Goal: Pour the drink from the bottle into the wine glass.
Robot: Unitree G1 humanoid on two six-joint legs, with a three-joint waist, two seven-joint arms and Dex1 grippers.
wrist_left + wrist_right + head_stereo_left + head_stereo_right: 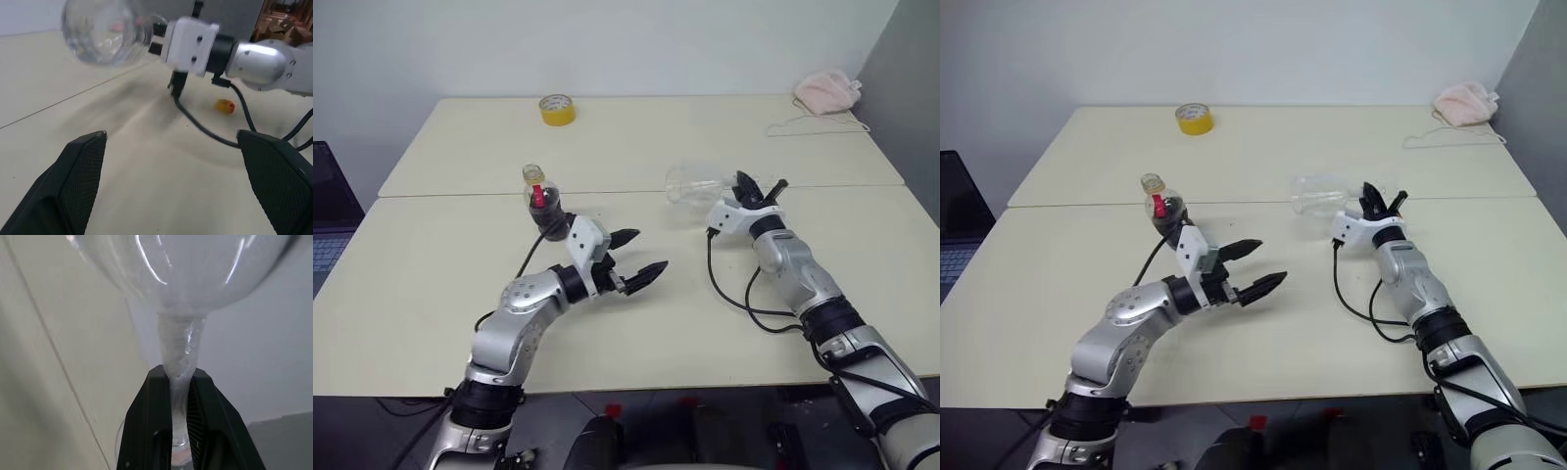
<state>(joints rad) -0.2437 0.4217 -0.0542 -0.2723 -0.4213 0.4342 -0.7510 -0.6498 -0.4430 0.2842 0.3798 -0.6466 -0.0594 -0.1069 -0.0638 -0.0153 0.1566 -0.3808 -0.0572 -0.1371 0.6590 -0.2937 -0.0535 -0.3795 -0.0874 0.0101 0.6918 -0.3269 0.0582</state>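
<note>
So nothing's getting poured yet, this is looking like early setup. The right end effector (756, 190) is clamping shut on the stem of the glass (693, 183), which is lying sideways with its bowl pointing left, not upright. The left end effector (635, 258) is hanging wide open and empty, just near of the bottle (541, 201), which is standing on the desk (431, 284), apparently uncapped, with the drink still inside. Standing the glass up, grabbing the bottle and pouring are all still waiting
</note>
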